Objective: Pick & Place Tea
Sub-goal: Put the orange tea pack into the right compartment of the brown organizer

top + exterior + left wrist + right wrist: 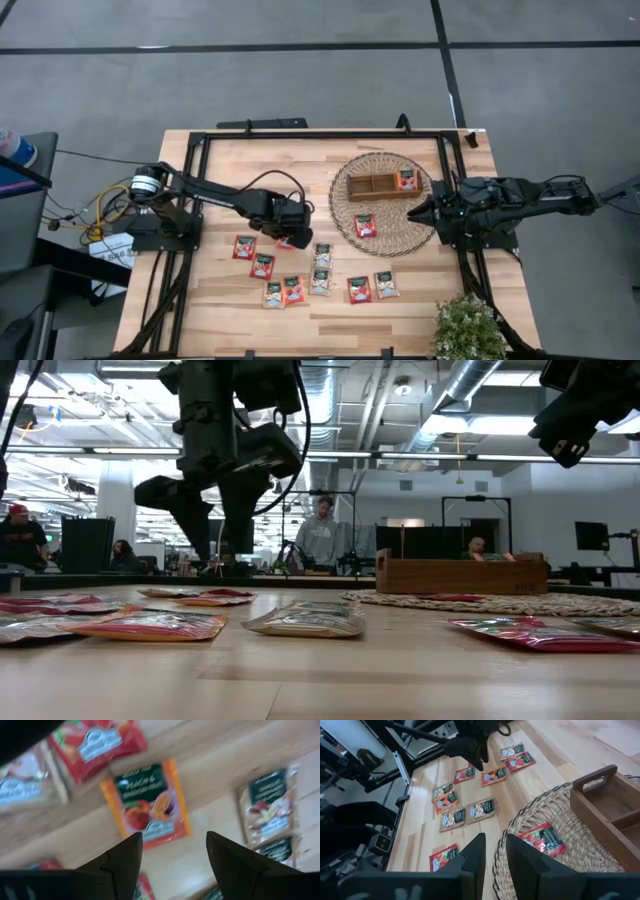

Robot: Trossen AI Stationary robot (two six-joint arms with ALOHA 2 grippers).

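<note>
The left claw hangs over the bench, fingers apart and empty, partly hiding a sachet beneath it. That orange-edged tea sachet bears a dark green label whose lettering, possibly "peach", is too blurred to read. Other sachets lie scattered nearby; one sits on the wicker mat, another in the wooden tray. The right claw, narrow and empty, hovers at the mat's edge.
</note>
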